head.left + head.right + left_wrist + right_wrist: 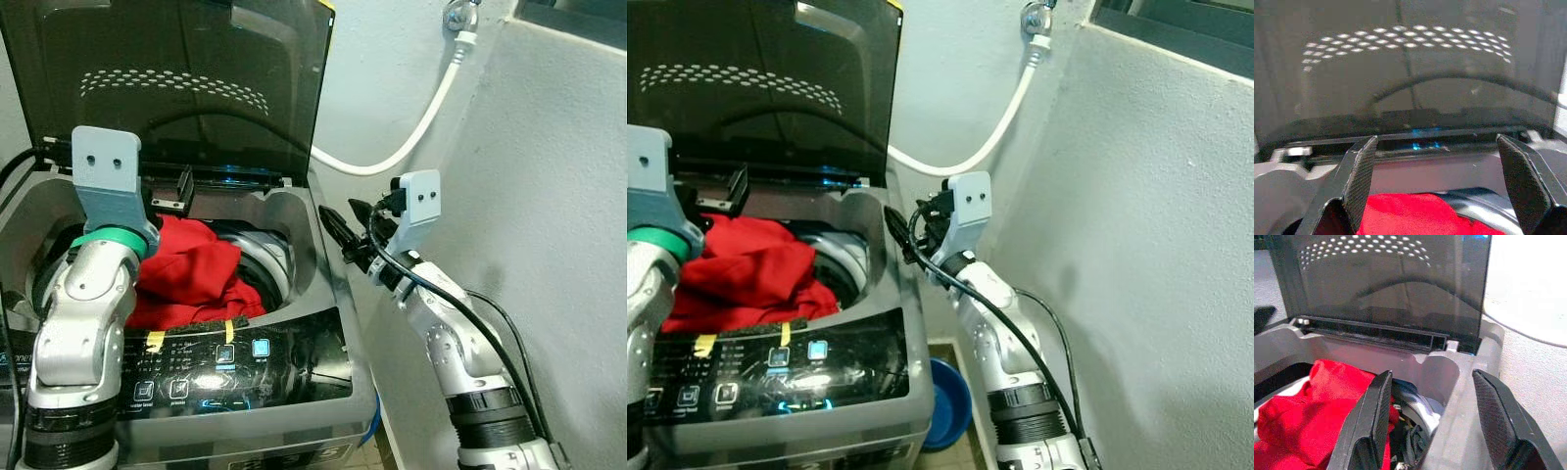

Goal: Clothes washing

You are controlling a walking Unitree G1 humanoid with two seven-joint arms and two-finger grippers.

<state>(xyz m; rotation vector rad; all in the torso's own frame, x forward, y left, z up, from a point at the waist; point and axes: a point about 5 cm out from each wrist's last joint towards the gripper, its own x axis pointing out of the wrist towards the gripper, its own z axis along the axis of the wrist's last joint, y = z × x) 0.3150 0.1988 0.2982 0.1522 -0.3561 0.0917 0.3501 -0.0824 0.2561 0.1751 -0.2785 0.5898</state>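
Here, both grippers' fingers spread wide, empty, above red cloth (196, 269) in washer (304, 235).

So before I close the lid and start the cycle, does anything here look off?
One thing: the red clothing is heaped to one side of the drum, bulging up to the washing machine's opening instead of sitting down inside. Yellow tape strips are stuck on the control panel. Both claws, left and right, are open and empty.

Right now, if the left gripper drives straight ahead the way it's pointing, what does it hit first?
Probably the raised dark lid of the washing machine. The left gripper, fingers open, points over the red clothes toward the lid's hinge edge. Depth is unclear.
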